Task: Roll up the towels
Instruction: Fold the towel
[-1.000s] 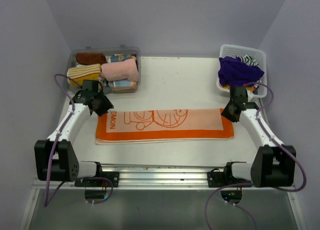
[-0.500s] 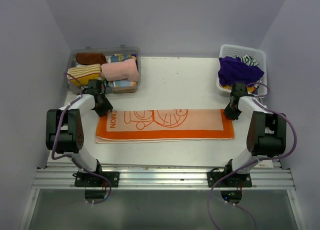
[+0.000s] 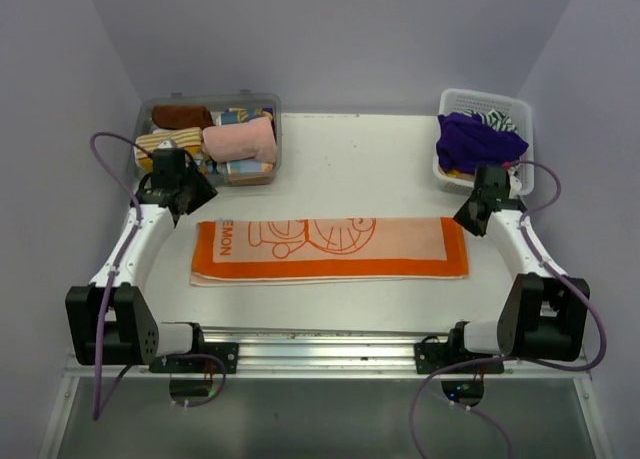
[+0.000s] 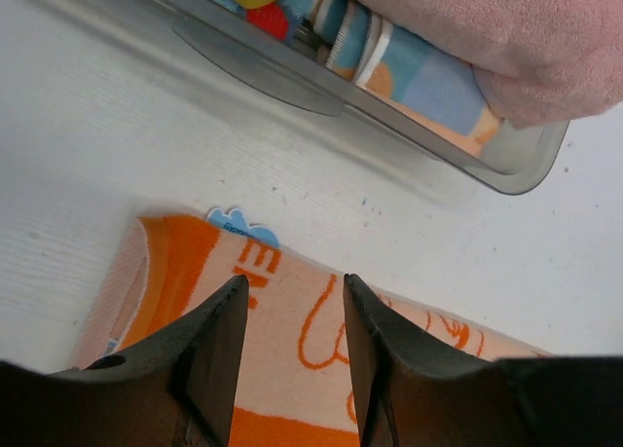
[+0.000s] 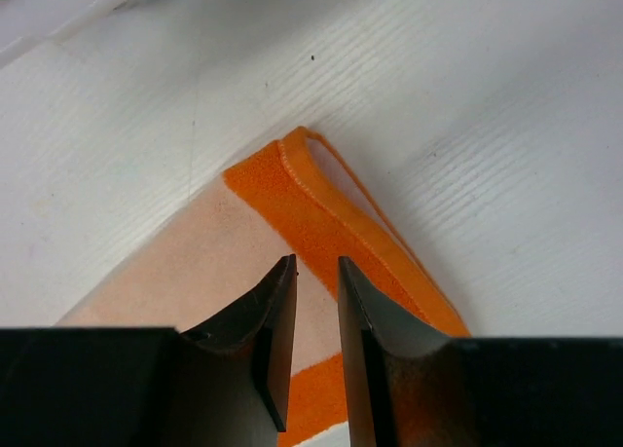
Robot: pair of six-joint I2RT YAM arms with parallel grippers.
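left fingers (image 4: 209,354) drawn off towel (image 3: 330,249), right fingers (image 5: 265,325) edged outward

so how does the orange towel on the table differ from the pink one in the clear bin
The orange towel lies spread flat in a long strip on the table; the pink towel is a compact roll inside the clear bin. The orange one carries a cartoon outline and lettering; the pink one looks plain. Both look like soft terry cloth.

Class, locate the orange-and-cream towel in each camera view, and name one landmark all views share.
Top external: orange-and-cream towel, spread flat mid-table.
Left wrist: lower half, its printed end.
Right wrist: centre, one orange-bordered corner.
Shared landmark: the white table beneath it.
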